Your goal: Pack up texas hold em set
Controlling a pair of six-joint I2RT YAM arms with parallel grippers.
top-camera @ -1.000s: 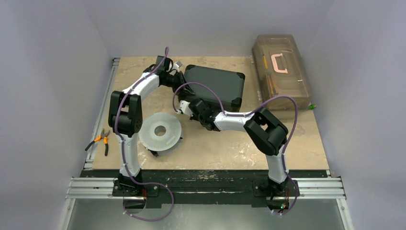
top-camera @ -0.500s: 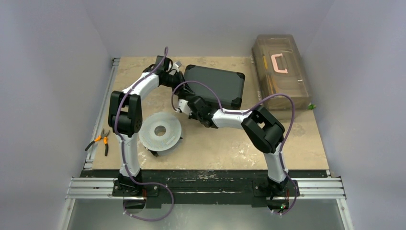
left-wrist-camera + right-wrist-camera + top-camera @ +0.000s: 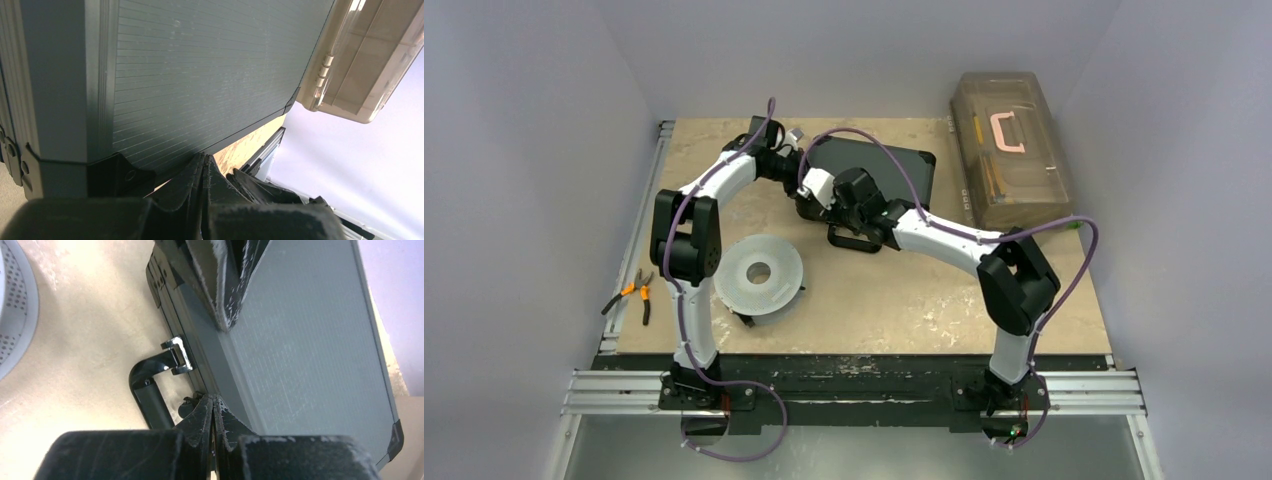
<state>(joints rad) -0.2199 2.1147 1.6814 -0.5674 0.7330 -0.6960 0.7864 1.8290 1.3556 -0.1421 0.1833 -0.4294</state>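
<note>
The texas hold em set is a black briefcase (image 3: 902, 165), closed and lying flat at the back middle of the table; its contents are hidden. The ribbed lid (image 3: 200, 65) fills the left wrist view. My left gripper (image 3: 202, 159) is shut and empty, its tips at the case's front edge, near the front left corner. My right gripper (image 3: 214, 399) is shut and empty, its tips at the case's front edge beside the black handle (image 3: 149, 401). The handle (image 3: 854, 240) sticks out toward me. The left gripper's shut fingers (image 3: 227, 290) rest on the lid.
A translucent brown toolbox (image 3: 1009, 145) with a pink handle stands at the back right, close to the case's right side (image 3: 360, 60). A grey-white disc (image 3: 759, 272) lies left of centre (image 3: 12, 305). Orange-handled pliers (image 3: 634, 292) lie at the table's left edge.
My right arm has swung up and back from in front of the case to over its front edge, which uncovers the handle. The left arm and the case have not moved.
</note>
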